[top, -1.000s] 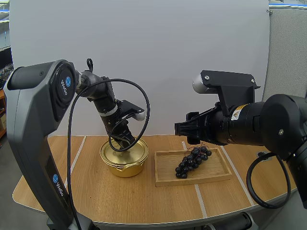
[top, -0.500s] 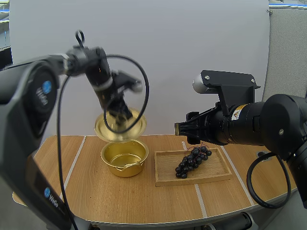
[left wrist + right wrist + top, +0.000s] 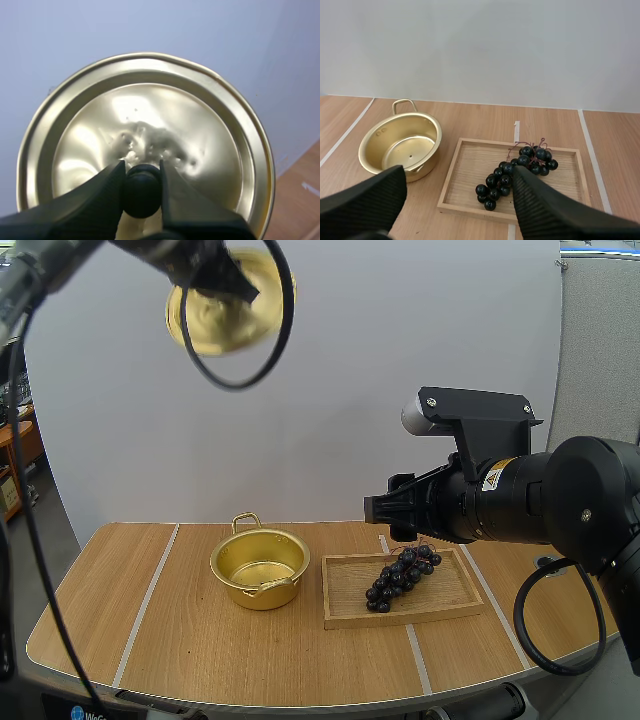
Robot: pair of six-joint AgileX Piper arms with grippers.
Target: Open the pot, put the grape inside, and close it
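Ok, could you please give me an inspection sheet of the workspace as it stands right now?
Surface: wooden table marked with white tape lines.
Job's things: pot upright on the table, open and empty; lid held high above the table; grapes lying in the wooden tray beside the pot.
Clutter: nothing seen.
Tools: left tool shut on the lid's knob; right tool open, holding nothing, hovering above the table and facing the pot and tray.
Cables: nothing seen on the table.
Surroundings: plain pale wall behind the table.
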